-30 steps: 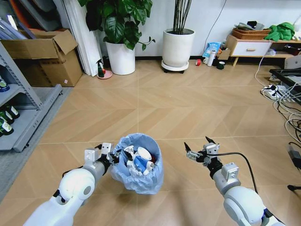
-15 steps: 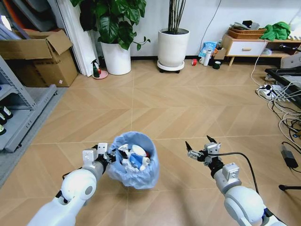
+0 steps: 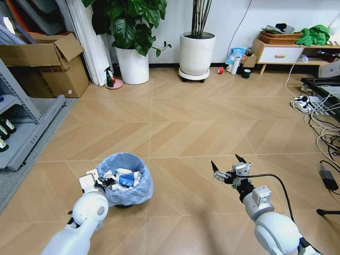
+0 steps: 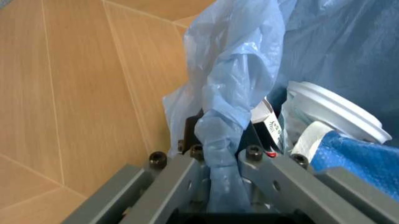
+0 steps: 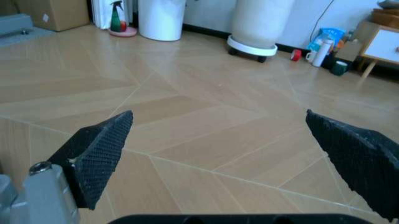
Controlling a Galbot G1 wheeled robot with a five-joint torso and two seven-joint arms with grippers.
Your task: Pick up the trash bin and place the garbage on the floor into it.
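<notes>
The trash bin (image 3: 127, 183), lined with a crinkled light-blue bag, sits low over the floor (image 3: 175, 127) at front left. My left gripper (image 3: 94, 181) is shut on its near rim; the left wrist view shows the bag's plastic (image 4: 227, 88) pinched in the left gripper (image 4: 221, 156). Garbage (image 3: 121, 178) lies inside the bin: white wads, a blue-white bottle and a white round lid (image 4: 333, 112). My right gripper (image 3: 229, 168) hangs open and empty over bare boards to the bin's right. Its black fingertips (image 5: 103, 149) stand wide apart, seen in the right gripper (image 5: 227, 161) view.
A metal shelf (image 3: 24, 127) and cardboard boxes (image 3: 45, 61) stand at the left. Two white plant pots (image 3: 133, 66) (image 3: 195, 53) and a green spray bottle (image 3: 109, 78) line the back wall. Cables (image 3: 321, 122) cover the right edge, near a low side table (image 3: 279, 53).
The bin has gone down and to the left in my left gripper, now close to the floor. The right arm has hardly moved.
</notes>
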